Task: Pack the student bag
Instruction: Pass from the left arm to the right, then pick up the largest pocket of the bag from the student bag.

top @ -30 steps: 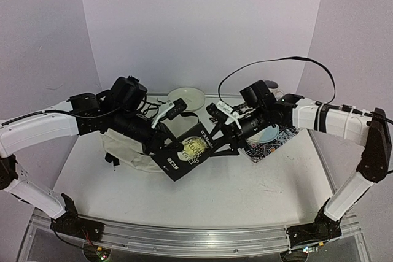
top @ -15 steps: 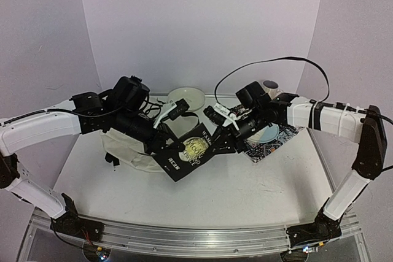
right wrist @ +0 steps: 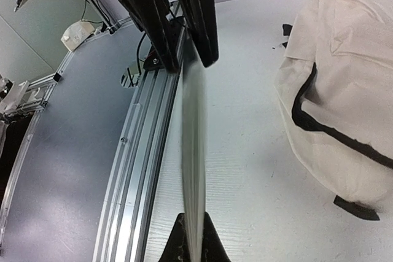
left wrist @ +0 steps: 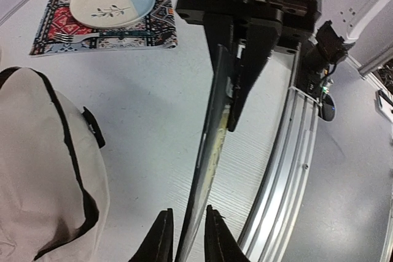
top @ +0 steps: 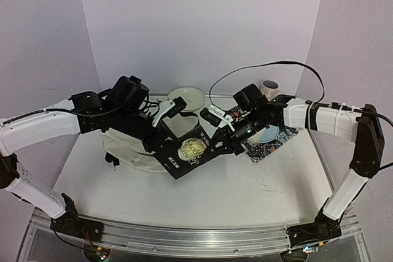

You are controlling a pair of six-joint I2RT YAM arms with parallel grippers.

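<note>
A black book with a gold round emblem (top: 187, 150) hangs tilted above the table between both arms. My right gripper (top: 222, 145) is shut on its right edge, and the right wrist view shows the book edge-on (right wrist: 192, 151) pinched at my right gripper (right wrist: 191, 245). My left gripper (top: 161, 144) straddles the opposite edge. In the left wrist view the book (left wrist: 212, 145) passes between the jaws of my left gripper (left wrist: 186, 237), which stand slightly apart with a thin gap on one side. The student bag (top: 126, 148), cream with black zipper lines, lies behind the left arm (left wrist: 37, 170) (right wrist: 344, 78).
A patterned placemat (top: 279, 141) at the right carries a white and blue plate (left wrist: 104, 7) and a fork (left wrist: 80, 37). A white dish (top: 187, 97) and a mug (top: 268, 87) stand at the back. An aluminium rail (top: 196, 237) runs along the near table edge.
My right gripper has moved in and shut on the book's right edge. My left gripper's jaws have eased slightly apart around the other edge.
</note>
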